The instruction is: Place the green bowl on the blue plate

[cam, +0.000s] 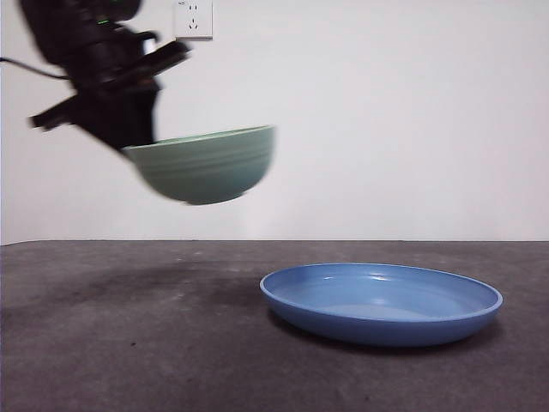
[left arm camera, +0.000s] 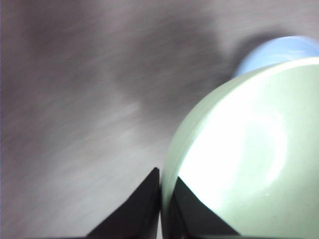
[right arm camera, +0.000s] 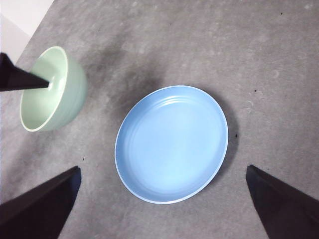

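Left gripper (left arm camera: 160, 199) pinches the bowl's (cam: 206, 165) rim, one jaw inside, one outside, holding it tilted in the air, left of the plate (cam: 382, 302). Right gripper (right arm camera: 162, 199) waits spread above the plate. Carrying seems underway, though blur hampers judging; next, centre over the plate and lower.

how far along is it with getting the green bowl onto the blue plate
Done: the left hand has gripped the green bowl by its rim and lifted it clear of the table. In hand: the bowl hangs tilted in the air, beside the blue plate. Left: move it over the plate, lower, release.
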Tool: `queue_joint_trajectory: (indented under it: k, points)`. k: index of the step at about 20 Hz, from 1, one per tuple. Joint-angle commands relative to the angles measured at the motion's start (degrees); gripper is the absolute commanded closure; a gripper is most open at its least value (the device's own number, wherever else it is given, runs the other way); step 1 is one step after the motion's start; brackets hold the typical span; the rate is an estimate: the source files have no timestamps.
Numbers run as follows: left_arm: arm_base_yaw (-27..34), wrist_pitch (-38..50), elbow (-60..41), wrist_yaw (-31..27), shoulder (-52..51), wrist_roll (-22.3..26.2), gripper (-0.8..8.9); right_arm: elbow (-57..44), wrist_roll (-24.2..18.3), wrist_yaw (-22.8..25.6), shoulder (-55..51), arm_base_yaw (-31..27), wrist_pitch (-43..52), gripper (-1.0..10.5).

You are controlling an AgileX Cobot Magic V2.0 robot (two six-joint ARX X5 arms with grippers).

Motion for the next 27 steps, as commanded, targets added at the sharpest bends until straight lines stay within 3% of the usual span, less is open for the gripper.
queue_joint_trajectory:
  k: [1, 9, 19, 27]
  points:
    - [-4.6, -1.1, 5.6, 0.0, 5.1, -1.0, 8.04, 0.9, -0.1, -0.1, 0.2, 0.2, 0.3, 2.9]
    - [-15.3, -1.8, 19.1, -2.4, 21.2, -1.0, 8.04, 0.9, -0.1, -0.1, 0.2, 0.2, 0.3, 2.9]
    - [-17.4, -0.8, 22.4, -2.4, 29.9, -1.4, 8.04, 0.9, -0.3, -0.1, 0.2, 0.2, 0.4, 2.9]
    - [-18.2, -0.6, 22.4, -2.4, 30.4, -1.2, 7.85, 0.9, -0.3, -0.1, 0.2, 0.2, 0.4, 2.9]
